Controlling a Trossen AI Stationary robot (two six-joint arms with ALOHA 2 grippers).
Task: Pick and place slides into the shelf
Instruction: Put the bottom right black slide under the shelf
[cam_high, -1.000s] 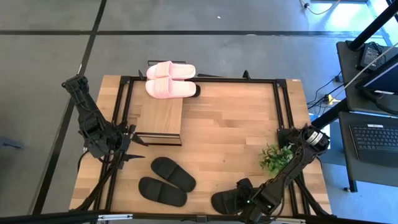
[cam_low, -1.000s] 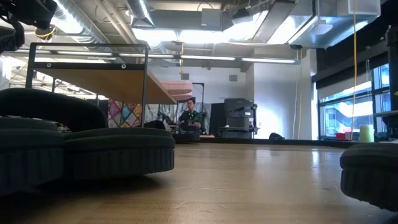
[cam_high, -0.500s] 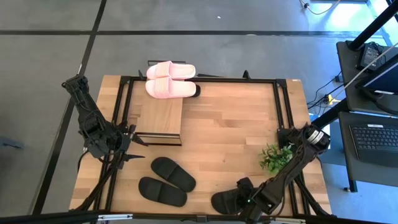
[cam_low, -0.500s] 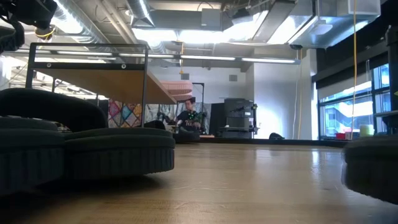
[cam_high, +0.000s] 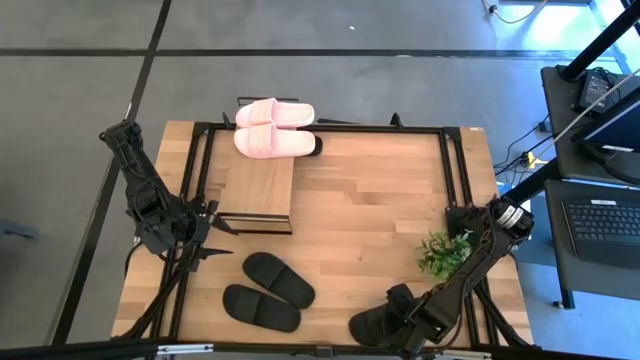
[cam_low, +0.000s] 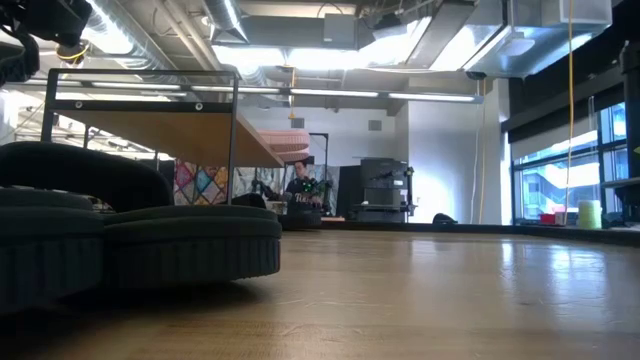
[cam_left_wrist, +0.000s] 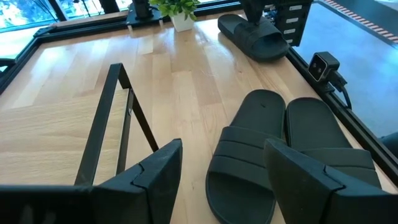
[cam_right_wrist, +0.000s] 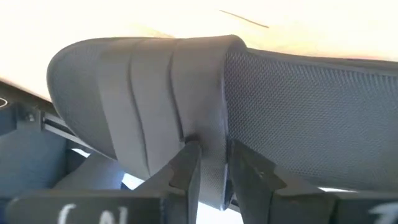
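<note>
My right gripper (cam_right_wrist: 211, 163) is pinched nearly shut on the edge of a black slide (cam_high: 378, 325), its fingers (cam_right_wrist: 186, 167) clamping the edge of the ribbed strap. Seen from above, that slide sits at the near edge of the table (cam_high: 380, 200), well to the right of the shelf (cam_high: 258, 184), with the right gripper (cam_high: 412, 322) on it. Whether the slide is off the wood I cannot tell.

My left gripper (cam_high: 208, 238) waits just beside the shelf's near left corner, fingers (cam_left_wrist: 158, 171) about half open and holding nothing. Through its wrist camera I look between them at the black pair (cam_left_wrist: 280, 155), which lies side by side on the table, near the shelf's front edge (cam_high: 265, 290). Past the pair I can see the held slide (cam_left_wrist: 254, 36) and a small potted plant (cam_left_wrist: 177, 11).

The pink pair (cam_high: 273, 128) rests on the far end of the shelf, one sandal partly over the other.

The potted plant (cam_high: 440, 250) stands well right of the shelf. From table height, a person (cam_low: 300, 185) sits in the room beyond, under bright ceiling lights.
</note>
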